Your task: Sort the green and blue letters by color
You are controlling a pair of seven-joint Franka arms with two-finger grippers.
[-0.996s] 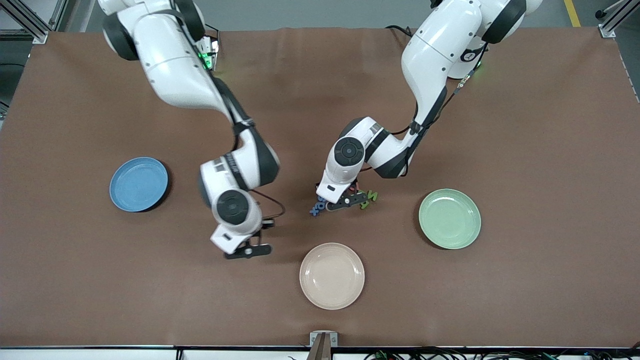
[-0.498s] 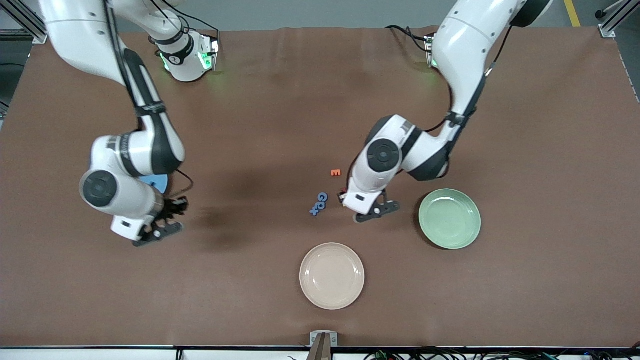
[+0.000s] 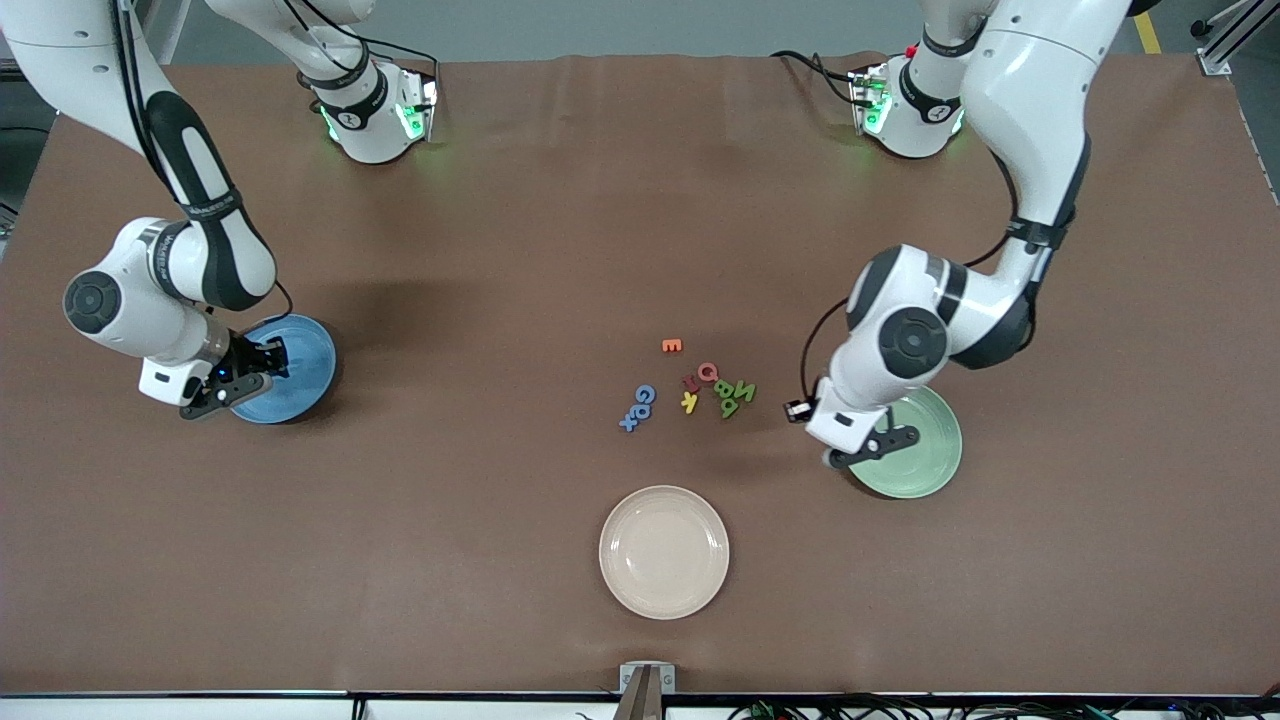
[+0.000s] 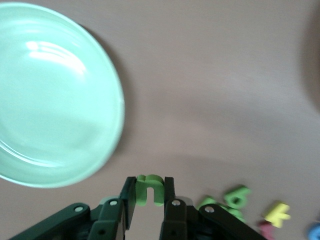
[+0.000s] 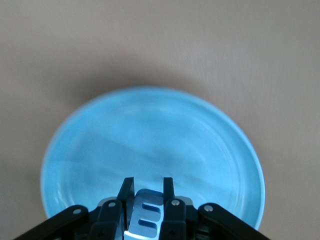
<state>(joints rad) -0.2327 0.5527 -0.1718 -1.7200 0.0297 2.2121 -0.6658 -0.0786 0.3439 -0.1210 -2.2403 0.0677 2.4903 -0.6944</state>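
Note:
My left gripper point(image 3: 872, 447) is shut on a green letter n point(image 4: 149, 189) and hangs between the green plate and the letter pile; the plate also shows in the left wrist view point(image 4: 50, 95). My right gripper point(image 3: 228, 390) is shut on a blue letter m point(image 5: 147, 215) over the blue plate point(image 3: 300, 355), which fills the right wrist view point(image 5: 150, 140). Three blue letters point(image 3: 638, 407) lie mid-table. Three green letters point(image 3: 736, 394) lie beside them toward the left arm's end, and also show in the left wrist view point(image 4: 235, 197).
An orange E point(image 3: 672, 345), a pink-red Q point(image 3: 708, 373) and a small yellow letter point(image 3: 689, 402) lie between the blue and green letters. An empty cream plate point(image 3: 664, 551) sits nearer the front camera than the pile.
Both arms have swung away from the letter pile, the right one to the blue plate with the blue m, the left one toward the green plate with the green n.

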